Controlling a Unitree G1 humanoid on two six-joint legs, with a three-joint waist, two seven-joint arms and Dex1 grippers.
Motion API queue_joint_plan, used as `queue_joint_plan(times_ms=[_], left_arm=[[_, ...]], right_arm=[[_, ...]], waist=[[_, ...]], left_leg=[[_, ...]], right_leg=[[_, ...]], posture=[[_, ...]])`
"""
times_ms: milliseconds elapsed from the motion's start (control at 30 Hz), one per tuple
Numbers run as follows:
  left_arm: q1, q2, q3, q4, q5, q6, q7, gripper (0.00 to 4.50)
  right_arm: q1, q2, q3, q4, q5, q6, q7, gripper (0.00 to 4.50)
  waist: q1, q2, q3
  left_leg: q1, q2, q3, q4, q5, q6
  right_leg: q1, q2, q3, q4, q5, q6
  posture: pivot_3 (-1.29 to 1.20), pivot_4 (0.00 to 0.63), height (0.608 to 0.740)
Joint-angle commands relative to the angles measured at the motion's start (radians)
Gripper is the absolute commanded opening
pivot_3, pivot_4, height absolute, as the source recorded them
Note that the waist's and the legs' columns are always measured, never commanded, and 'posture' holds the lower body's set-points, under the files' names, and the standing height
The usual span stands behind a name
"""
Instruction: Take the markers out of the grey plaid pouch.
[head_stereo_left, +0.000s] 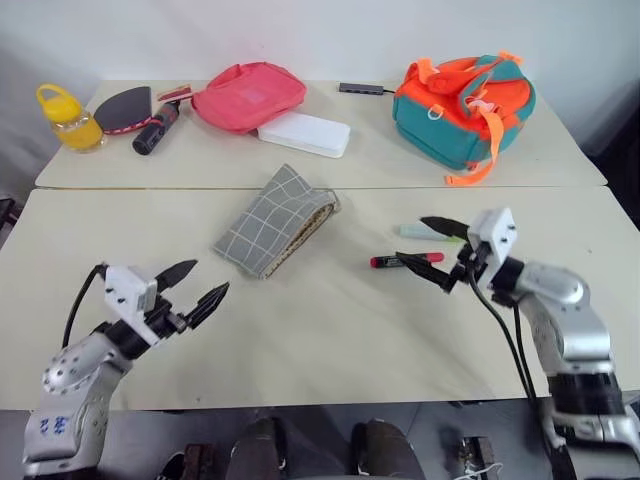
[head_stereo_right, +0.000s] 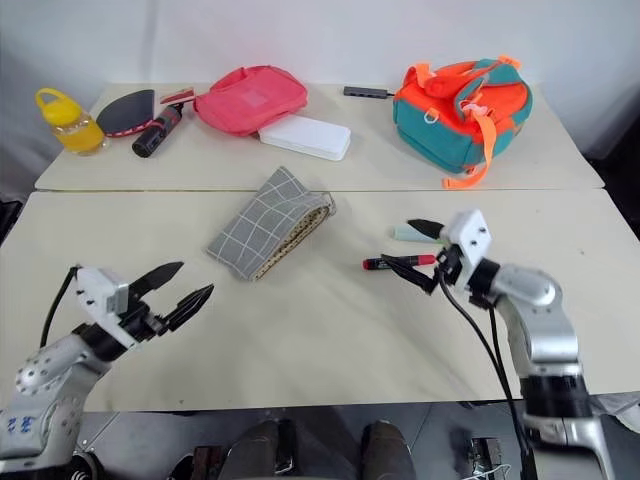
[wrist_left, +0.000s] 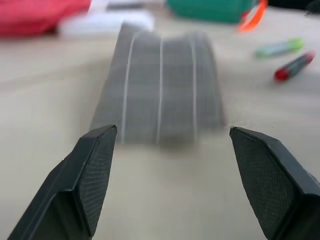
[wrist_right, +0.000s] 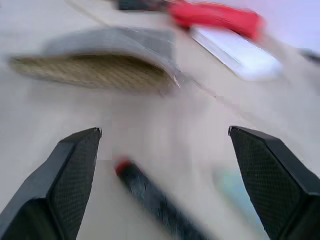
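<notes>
While both jaws gape empty | two markers (head_stereo_left: 407, 260) on table | one grey plaid pouch (head_stereo_left: 276, 220)

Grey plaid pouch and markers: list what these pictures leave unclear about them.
- Grey plaid pouch: its inside is shadowed in the head views and blurred in the right wrist view, so nothing shows whether it is empty.
- Mint green marker: partly covered by the right tool in the head views.
- Red marker: its markings are too small to read.

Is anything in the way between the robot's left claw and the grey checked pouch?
No. Only bare table lies between the open left gripper and the grey plaid pouch. Both markers already lie outside it, by the right gripper.
</notes>
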Motion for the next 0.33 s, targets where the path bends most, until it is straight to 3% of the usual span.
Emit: queue_joint_plan(times_ms=[33,167,333], left_arm=[[0.073,0.008,0.072,-0.040,0.032,-0.043,0.015,3.83],[0.117,-0.010,0.111,-0.016,0.003,-0.065,-0.006,3.83],[0.132,-0.006,0.108,0.036,0.040,-0.092,-0.017,3.83]], right_arm=[[0.116,-0.020,-0.078,-0.088,-0.014,-0.074,-0.040,4.24],[0.220,-0.059,-0.095,-0.066,-0.031,-0.140,-0.009,4.24],[0.232,-0.077,-0.082,-0.012,-0.048,-0.198,0.003,4.24]], waist=[[-0.004,0.000,0.000],[-0.010,0.000,0.000],[-0.016,0.000,0.000]], left_leg=[[0.000,0.000,0.000,0.000,0.000,0.000],[0.001,0.000,0.000,-0.001,0.000,0.000],[0.002,0.001,0.001,0.000,0.001,0.000]], right_leg=[[0.000,0.000,0.000,0.000,0.000,0.000],[0.000,0.001,0.000,0.000,0.000,0.000],[0.000,0.001,0.001,0.001,0.000,-0.001]], posture=[[0.00,0.150,0.740],[0.00,0.150,0.740],[0.00,0.150,0.740]])
